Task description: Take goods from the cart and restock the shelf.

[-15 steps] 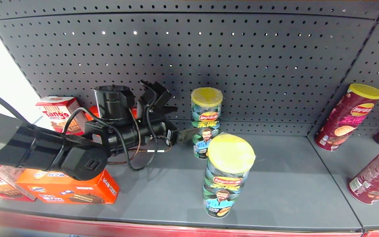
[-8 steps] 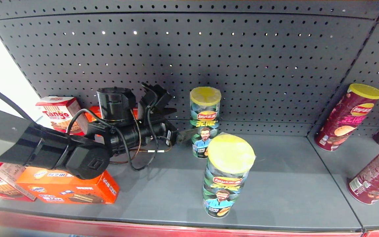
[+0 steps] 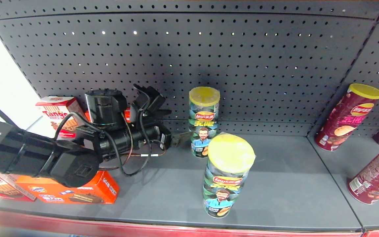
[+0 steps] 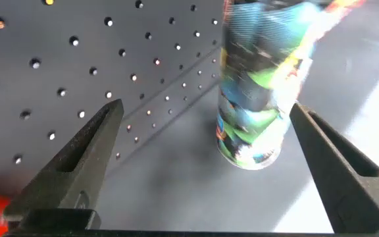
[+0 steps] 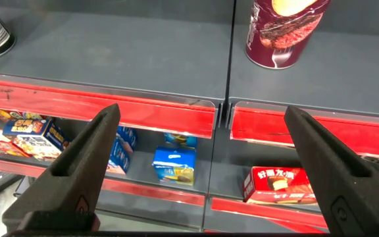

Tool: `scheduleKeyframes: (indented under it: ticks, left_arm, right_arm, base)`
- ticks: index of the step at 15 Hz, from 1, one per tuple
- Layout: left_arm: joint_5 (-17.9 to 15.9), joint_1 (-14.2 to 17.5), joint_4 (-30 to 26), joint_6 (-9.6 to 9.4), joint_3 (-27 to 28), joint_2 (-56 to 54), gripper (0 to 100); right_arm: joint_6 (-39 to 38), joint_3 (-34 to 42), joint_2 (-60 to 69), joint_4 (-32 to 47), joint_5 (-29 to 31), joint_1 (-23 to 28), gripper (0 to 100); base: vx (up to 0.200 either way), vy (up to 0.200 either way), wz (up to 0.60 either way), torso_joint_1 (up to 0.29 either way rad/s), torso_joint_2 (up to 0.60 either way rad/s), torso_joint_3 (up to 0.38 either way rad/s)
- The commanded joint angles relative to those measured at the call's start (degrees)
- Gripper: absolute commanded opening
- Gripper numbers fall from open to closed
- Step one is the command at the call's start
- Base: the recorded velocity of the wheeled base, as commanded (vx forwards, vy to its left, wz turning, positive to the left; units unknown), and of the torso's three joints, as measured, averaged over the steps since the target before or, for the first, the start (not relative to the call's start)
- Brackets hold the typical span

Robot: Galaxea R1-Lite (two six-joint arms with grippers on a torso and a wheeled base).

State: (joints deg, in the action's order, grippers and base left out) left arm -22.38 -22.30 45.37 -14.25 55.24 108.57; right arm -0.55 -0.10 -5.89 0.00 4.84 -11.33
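Note:
Two green chips cans with yellow lids stand upright on the grey shelf (image 3: 291, 184): one at the back by the pegboard (image 3: 204, 121), one nearer the front edge (image 3: 229, 174). My left gripper (image 3: 180, 138) is just left of the rear can, open and a little apart from it. In the left wrist view that can (image 4: 262, 92) stands ahead of the left gripper (image 4: 206, 112), beyond its fingertips and closer to one finger. My right gripper (image 5: 201, 110) is open and holds nothing, out in front of the red shelf edge (image 5: 156, 108).
An orange wafer box (image 3: 74, 192) and red wafer boxes (image 3: 58, 110) lie under and behind my left arm. Maroon chips cans (image 3: 347, 117) occupy the right bay, both standing upright (image 3: 377, 177). Lower shelves hold small boxes (image 5: 175, 164). Free shelf room lies between the green cans and the right bay.
My left gripper has moved slightly to the left beside the rear green can. The can stays upright by the pegboard.

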Motion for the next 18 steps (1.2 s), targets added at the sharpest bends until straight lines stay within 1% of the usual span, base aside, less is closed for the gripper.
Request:
scheduleKeyframes:
  ticks: [1,2,3,4,5,6,7,9,12,18]
  left_arm:
    - [0.7,0.2,-0.3,-0.16,-2.9,-4.1,100]
    - [2.5,0.2,-0.3,-0.51,-2.9,-4.1,100]
    - [8.8,0.0,-0.3,-3.06,-2.6,-3.9,100]
    - [10.2,-0.1,-0.4,-3.59,-2.6,-3.8,100]
    - [12.9,-0.5,-0.2,-4.21,-2.9,-2.9,100]
    - [13.8,-0.6,-0.2,-4.56,-2.9,-2.7,100]
    - [17.4,-1.3,0.0,-5.0,-2.8,-1.5,100]
    - [19.7,-2.2,0.2,-4.91,-2.2,0.3,100]
    - [20.4,-3.5,0.3,-5.0,-1.8,1.1,100]
    - [20.4,-4.4,0.3,-5.0,0.0,2.7,100]
  right_arm:
    - [0.0,0.0,-0.1,0.0,0.0,0.0,100]
    - [0.0,0.0,-0.1,0.0,0.0,0.0,100]
    - [0.0,0.0,-0.1,0.0,0.0,0.0,100]
    - [-0.1,0.0,-0.1,0.0,0.0,0.0,100]
    - [-0.1,0.0,-0.1,0.0,0.0,0.0,100]
    - [-0.1,0.0,-0.1,0.0,0.0,0.0,100]
    - [-0.1,0.0,-0.1,0.0,0.0,0.0,100]
    - [0.0,0.0,-0.1,0.0,0.0,0.0,100]
    - [-0.1,0.0,-0.1,0.0,0.0,0.0,100]
    - [0.0,0.0,-0.1,0.0,0.0,0.0,100]
  base:
    - [0.0,0.0,0.0,0.0,0.0,0.0]
    - [0.0,0.0,0.0,0.0,0.0,0.0]
    - [0.0,0.0,0.0,0.0,0.0,0.0]
    - [0.0,0.0,0.0,0.0,0.0,0.0]
    - [0.0,0.0,0.0,0.0,0.0,0.0]
    - [0.0,0.0,0.0,0.0,0.0,0.0]
    - [0.0,0.0,0.0,0.0,0.0,0.0]
    - [0.0,0.0,0.0,0.0,0.0,0.0]
    - [0.0,0.0,0.0,0.0,0.0,0.0]
    - [0.0,0.0,0.0,0.0,0.0,0.0]
